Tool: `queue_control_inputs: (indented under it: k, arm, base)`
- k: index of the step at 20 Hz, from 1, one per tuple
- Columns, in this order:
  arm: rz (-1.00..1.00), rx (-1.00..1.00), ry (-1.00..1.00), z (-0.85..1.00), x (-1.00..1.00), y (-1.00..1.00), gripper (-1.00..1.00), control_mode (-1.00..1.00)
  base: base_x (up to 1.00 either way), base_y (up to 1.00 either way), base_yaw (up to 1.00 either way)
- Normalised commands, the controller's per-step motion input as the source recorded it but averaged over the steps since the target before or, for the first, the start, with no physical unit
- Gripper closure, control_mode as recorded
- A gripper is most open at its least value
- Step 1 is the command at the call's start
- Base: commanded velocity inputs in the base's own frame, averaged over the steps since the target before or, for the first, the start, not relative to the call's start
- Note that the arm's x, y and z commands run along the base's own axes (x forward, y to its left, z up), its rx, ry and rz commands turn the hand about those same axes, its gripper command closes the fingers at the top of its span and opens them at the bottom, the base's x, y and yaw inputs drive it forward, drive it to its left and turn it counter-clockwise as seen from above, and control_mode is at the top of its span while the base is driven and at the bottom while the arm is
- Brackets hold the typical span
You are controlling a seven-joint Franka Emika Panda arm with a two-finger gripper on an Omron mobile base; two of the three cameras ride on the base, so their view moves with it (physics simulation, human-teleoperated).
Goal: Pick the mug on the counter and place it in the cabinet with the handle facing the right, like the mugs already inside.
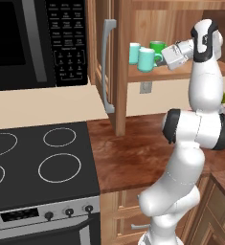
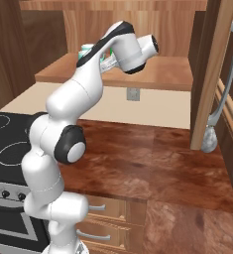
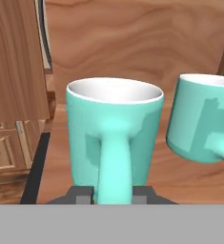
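Mug [image 3: 114,138] on cabinet [image 1: 147,76] shelf, handle [image 3: 114,167] btwn hand [image 3: 114,194] fingertips.

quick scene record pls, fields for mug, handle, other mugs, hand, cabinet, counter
mug: teal-mint mug stands upright on the cabinet shelf
handle: its loop points back toward the hand, seen in the hand view
other mugs: pale aqua mug and green mug stand on the same shelf, behind it
hand: hand at the mug's handle side, fingertips on either side of the loop; grip unclear
cabinet: door open
counter: reddish-brown wood, no mug on it
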Motion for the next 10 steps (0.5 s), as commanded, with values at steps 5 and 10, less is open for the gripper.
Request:
queue_control_inputs:
  k: [5,10]
  arm:
    - [0.00,0.00,0.00,-0.02,0.08,0.00,-1.00,-1.00]
    - [0.00,0.00,0.00,0.00,0.04,-0.01,-1.00,-1.00]
  base:
    - [0.00,0.00,0.00]
    - [0.00,0.00,0.00]
